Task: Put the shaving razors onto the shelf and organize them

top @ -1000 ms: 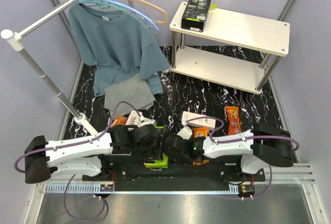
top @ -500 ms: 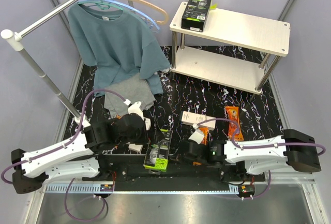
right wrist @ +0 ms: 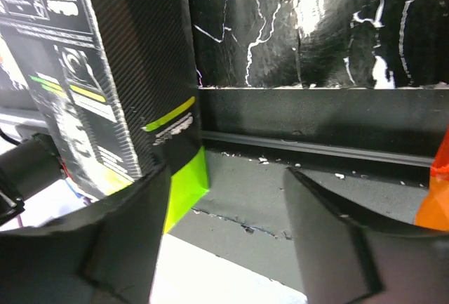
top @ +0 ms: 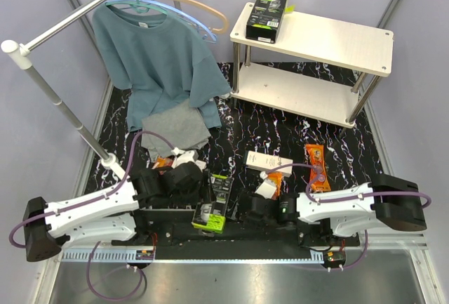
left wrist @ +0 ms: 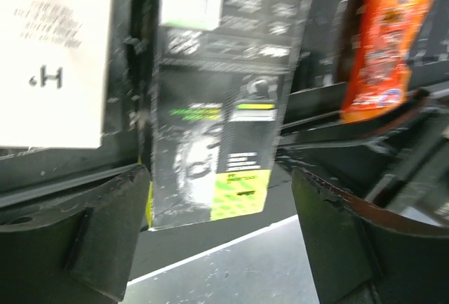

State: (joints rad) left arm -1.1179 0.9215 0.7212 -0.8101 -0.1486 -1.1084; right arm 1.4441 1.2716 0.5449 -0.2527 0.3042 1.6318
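A black-and-lime razor box [top: 217, 201] lies free at the table's front edge, between my two grippers. My left gripper [top: 196, 186] is open just left of it; in the left wrist view [left wrist: 221, 241] the box [left wrist: 217, 100] lies ahead between the open fingers [left wrist: 105, 227]. My right gripper [top: 254, 209] is open just right of the box; in the right wrist view [right wrist: 224, 241] the box [right wrist: 112, 72] stands by the left finger [right wrist: 119, 241]. A second black-and-lime box [top: 270, 13] lies on the top board of the shelf [top: 337, 41].
A white HARRY'S box [top: 269, 161], an orange blister pack [top: 316, 162] and another orange pack [top: 271, 182] lie on the black mat. An orange pack [top: 162, 163] and a white box [top: 186, 156] lie by the left arm. A grey cloth [top: 174, 130] and clothes rail [top: 63, 100] stand left.
Both grippers were together at the black-and-lime box a second ago. They drew apart and left it lying free, then each moved back a little toward it.
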